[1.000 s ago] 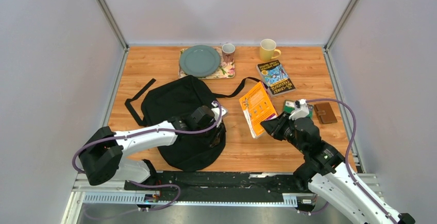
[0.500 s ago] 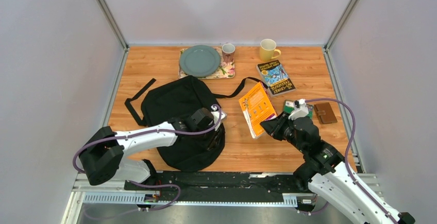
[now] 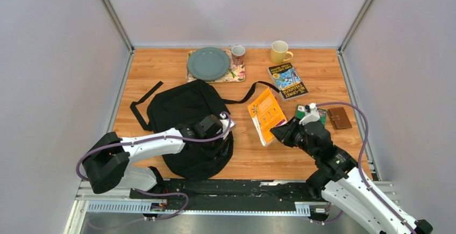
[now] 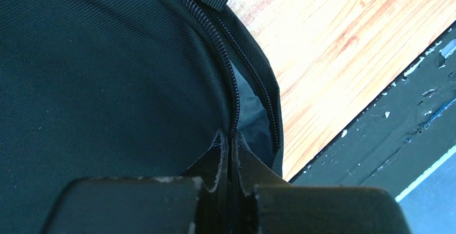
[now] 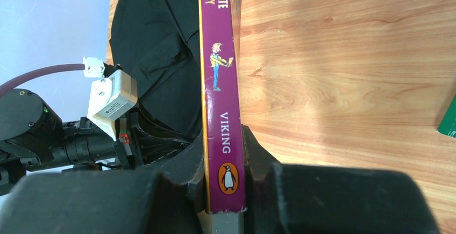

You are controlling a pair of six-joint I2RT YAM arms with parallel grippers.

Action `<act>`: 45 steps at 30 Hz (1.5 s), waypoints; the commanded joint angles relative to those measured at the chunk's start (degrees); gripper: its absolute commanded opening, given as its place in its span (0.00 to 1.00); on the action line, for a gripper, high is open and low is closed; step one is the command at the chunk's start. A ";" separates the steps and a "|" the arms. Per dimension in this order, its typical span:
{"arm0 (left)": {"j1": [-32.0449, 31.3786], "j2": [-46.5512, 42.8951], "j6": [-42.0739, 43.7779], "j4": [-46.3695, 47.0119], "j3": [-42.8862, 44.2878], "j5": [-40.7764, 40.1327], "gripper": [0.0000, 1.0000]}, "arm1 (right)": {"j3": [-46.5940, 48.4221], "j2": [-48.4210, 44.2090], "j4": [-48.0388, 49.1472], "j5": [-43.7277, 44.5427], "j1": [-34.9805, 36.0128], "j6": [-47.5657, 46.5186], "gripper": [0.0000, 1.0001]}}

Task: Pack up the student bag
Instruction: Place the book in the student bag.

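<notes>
Left end effector point(image 4: 228, 142) pinched shut on the bag point(image 3: 180, 107) at its zip point(image 4: 234, 94); bag lies front-left on the counter point(image 3: 253, 161). Right end effector point(image 5: 223, 161) clamps the book point(image 5: 218, 67), just right of the bag. Lift the zip edge up to gape the mouth, then feed the book edge-first. Vs 1 s ago: left jaws were part open, now closed; book nudged slightly bagward

Black student bag point(image 3: 180, 107); orange book point(image 3: 266, 114), purple spine point(image 5: 219, 83); yellow mug point(image 3: 279, 52); teal plate point(image 3: 208, 63); brown wallet point(image 3: 339, 118).
</notes>
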 commanded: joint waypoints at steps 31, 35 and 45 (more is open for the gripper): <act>5.33 5.94 12.49 -16.18 37.34 -11.11 0.00 | 11.67 -7.93 -8.04 -19.36 -0.08 1.92 0.00; 5.50 7.00 12.40 -16.27 39.01 -10.50 0.00 | 8.25 -6.52 -9.19 -22.90 -0.07 2.53 0.00; 5.86 8.41 12.40 -17.76 43.59 -8.38 0.00 | -0.36 -0.48 1.43 -32.57 0.28 7.54 0.00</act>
